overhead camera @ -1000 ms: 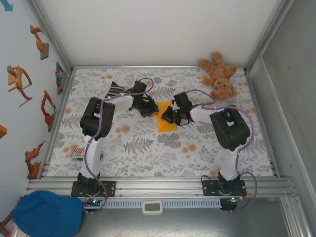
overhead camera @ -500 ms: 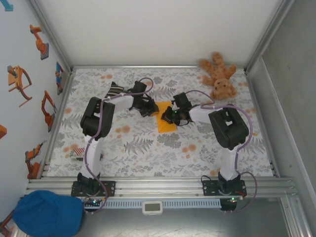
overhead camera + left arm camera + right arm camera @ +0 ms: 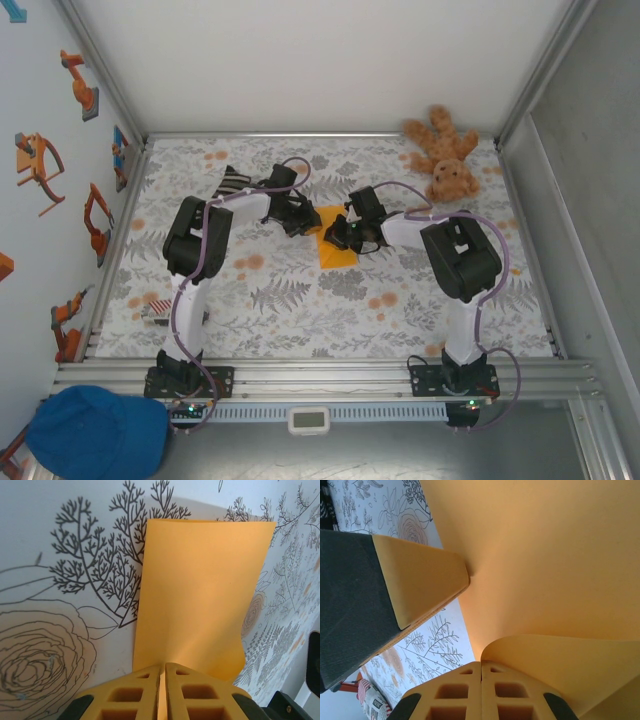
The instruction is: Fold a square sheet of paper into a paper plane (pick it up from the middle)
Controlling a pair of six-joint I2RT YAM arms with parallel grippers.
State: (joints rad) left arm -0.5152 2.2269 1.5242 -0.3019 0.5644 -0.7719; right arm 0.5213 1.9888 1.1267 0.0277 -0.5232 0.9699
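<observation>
The left arm (image 3: 188,300) and right arm (image 3: 462,335) have slim white links and bulky black joint housings. A purple cable (image 3: 215,250) loops along each arm. Each arm rises from a flat black base (image 3: 188,381). The left gripper (image 3: 162,667) and right gripper (image 3: 481,666) have yellow-orange fingers (image 3: 130,695) moulded with rounded square pockets. One finger seen side-on has a dark grey back (image 3: 345,605).
</observation>
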